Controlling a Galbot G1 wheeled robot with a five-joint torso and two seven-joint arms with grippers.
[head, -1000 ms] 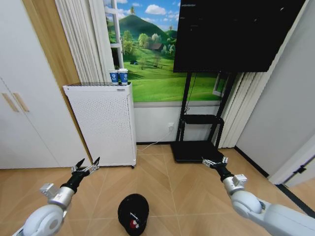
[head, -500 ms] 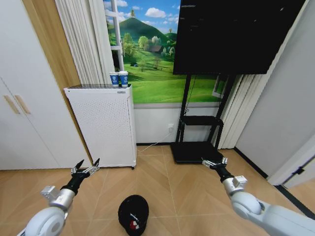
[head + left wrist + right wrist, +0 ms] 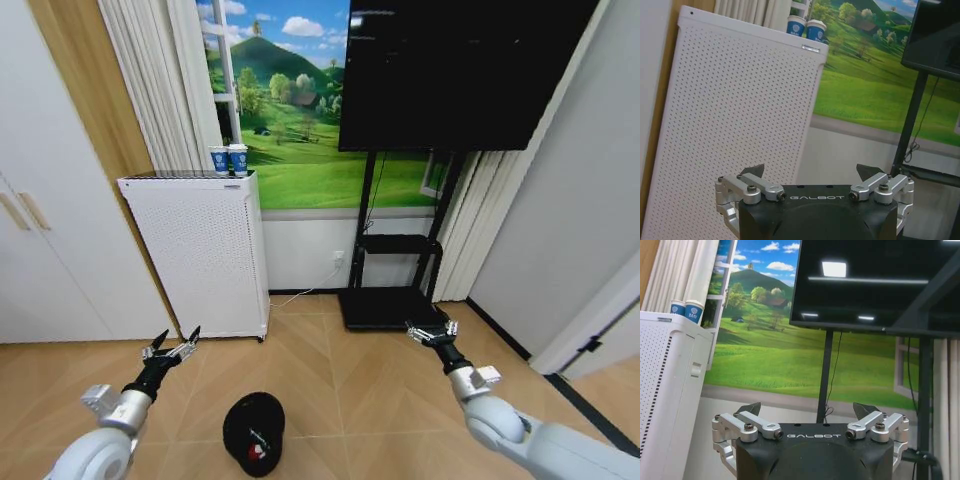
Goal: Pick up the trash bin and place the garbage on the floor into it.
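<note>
Trash bin: the trash bin (image 3: pixel 254 432) stands on the floor (image 3: pixel 330 400) at the near centre of the head view, seen from above; black, round rim, touched by neither pincer.
Bin contents: a small red-and-white bit (image 3: pixel 257 449) shows inside the bin mouth; what it is cannot be told.
Floor: light-brown herringbone planks, bare around the bin as far as the head view reaches.
Left pincer: the left pincer (image 3: pixel 172 340) hangs in the air to the left of the bin and a little farther off, apart from it; fingers spread wide, nothing between them. Left wrist view confirms both fingertips (image 3: pixel 754 170) well apart and empty.
Right pincer: the right pincer (image 3: pixel 431 329) is held out on the right, well apart from the bin, in front of the stand base; fingers spread, nothing held. Right wrist view shows the same gap.
White cabinet: tall perforated white cabinet (image 3: pixel 195 250) at far left against the wall, two blue paper cups (image 3: pixel 228 159) side by side on its top.
Screen: large dark screen (image 3: pixel 470 70) on a black stand (image 3: pixel 395 270) at far right of centre; the stand's flat base rests on the floor.
Wall: green hillside mural (image 3: pixel 300 130) behind cabinet and stand; curtains on either side.
</note>
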